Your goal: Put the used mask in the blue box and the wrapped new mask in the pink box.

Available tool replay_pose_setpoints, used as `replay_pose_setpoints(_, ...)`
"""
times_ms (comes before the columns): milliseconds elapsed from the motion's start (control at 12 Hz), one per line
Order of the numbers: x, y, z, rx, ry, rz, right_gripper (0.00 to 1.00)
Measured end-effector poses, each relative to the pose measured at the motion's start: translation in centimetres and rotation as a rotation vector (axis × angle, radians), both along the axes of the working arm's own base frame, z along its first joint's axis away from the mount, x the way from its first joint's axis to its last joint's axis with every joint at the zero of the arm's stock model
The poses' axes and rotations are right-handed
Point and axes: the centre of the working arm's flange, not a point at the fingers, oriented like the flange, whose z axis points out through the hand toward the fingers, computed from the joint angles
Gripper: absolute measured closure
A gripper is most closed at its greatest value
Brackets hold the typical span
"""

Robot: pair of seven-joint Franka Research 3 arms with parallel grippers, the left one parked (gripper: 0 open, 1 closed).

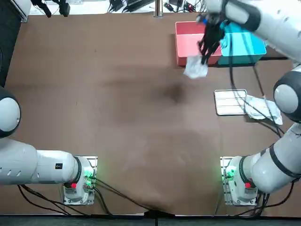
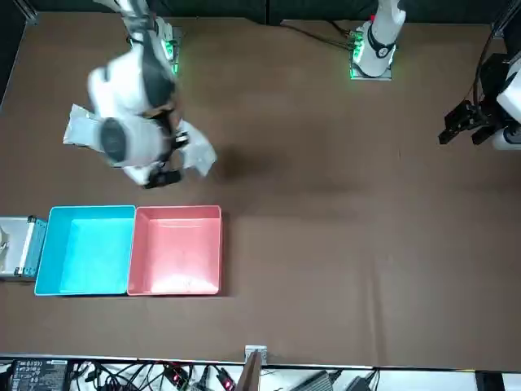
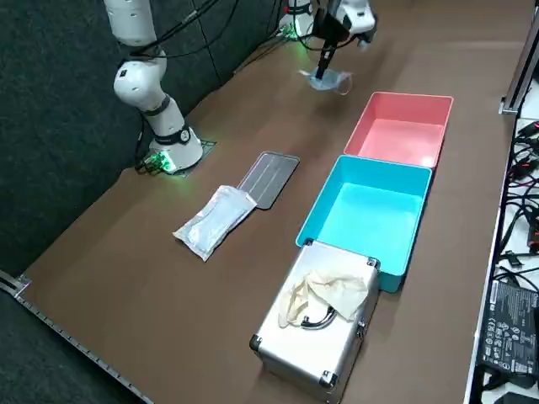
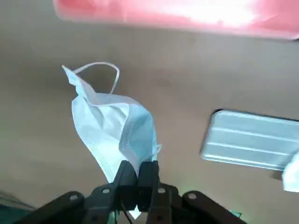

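We find the tool (image 4: 137, 170) clamped on the used mask (image 4: 114, 123), aloft just beside the pink box (image 3: 400, 130). Next it must reach the blue box (image 3: 366, 215) and release (wrapped mask (image 3: 215, 220) awaits on the desk (image 1: 117, 117)).

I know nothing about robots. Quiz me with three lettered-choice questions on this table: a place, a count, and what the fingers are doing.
1. The wrapped mask lies: A on a shelf; B hanging in the air; C on the table beside the metal tray.
2. Coloured boxes on the table: A two; B three; C four.
3. The fingers of the right gripper are: A wide open; B shut on the loose mask; C shut on the wrapped mask.

Answers:
1 C, its packet rests flat next to the tray.
2 A, one pink box and one blue box, side by side.
3 B, the gripper hangs above the table near the pink box, pinching the mask.
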Motion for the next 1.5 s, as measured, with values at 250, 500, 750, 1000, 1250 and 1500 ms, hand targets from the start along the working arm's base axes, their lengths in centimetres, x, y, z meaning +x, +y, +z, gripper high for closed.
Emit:
replay_pose_setpoints(250,4.6,-9.8,5.3,0.024,-0.102,-0.172,0.98)
replay_pose_setpoints(500,7.3,-19.8,8.8,0.020,-0.195,-0.333,0.98)
replay_pose_setpoints(750,9.4,-26.1,7.9,-0.010,-0.271,-0.430,0.98)
replay_pose_setpoints(1000,11.5,-29.5,4.4,-0.036,-0.323,-0.497,0.98)
replay_pose_setpoints(1250,13.5,-31.7,0.4,-0.066,-0.351,-0.557,0.98)
replay_pose_setpoints(1500,15.4,-33.2,-3.4,-0.091,-0.360,-0.598,0.98)
